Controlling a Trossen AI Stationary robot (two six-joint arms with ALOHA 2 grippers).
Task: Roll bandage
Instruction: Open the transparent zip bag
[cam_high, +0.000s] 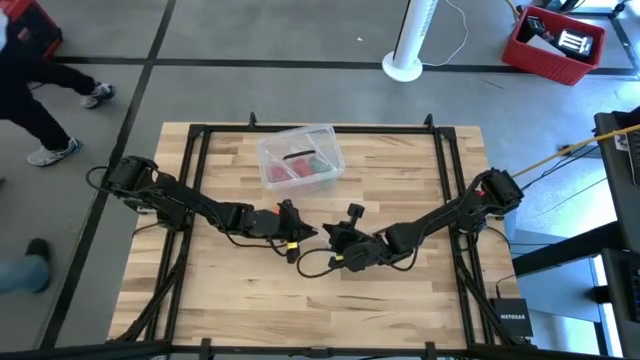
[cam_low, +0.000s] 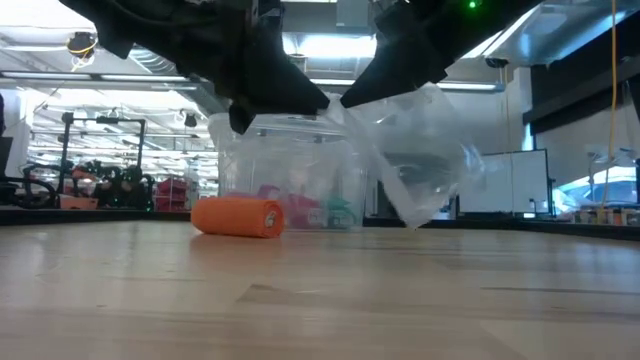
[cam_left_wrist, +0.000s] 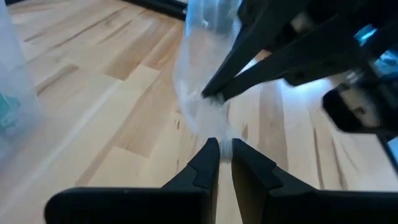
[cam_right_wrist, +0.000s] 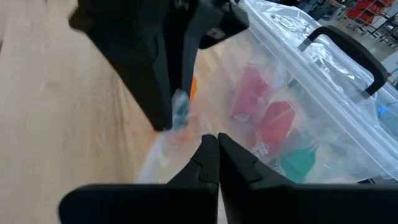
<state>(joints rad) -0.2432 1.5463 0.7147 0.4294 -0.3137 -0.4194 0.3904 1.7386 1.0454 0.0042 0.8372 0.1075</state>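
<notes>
Both pincers, left (cam_left_wrist: 219, 149) and right (cam_right_wrist: 212, 142), clenched on clear wrapper (cam_low: 425, 160); bandage (cam_low: 238, 216) roll partly hidden behind arms overhead.

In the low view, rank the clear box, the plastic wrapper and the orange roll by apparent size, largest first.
1. Clear box, though it sits farther back.
2. Plastic wrapper, hanging nearer the camera, so its rank against the box is unsure.
3. Orange roll, plainly smallest.

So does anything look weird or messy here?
A little. Both grippers hold the crumpled clear wrapper up in the air between them: the left gripper and the right gripper each pinch it. The orange bandage is already a roll, lying on its side on the table by the clear box.
</notes>
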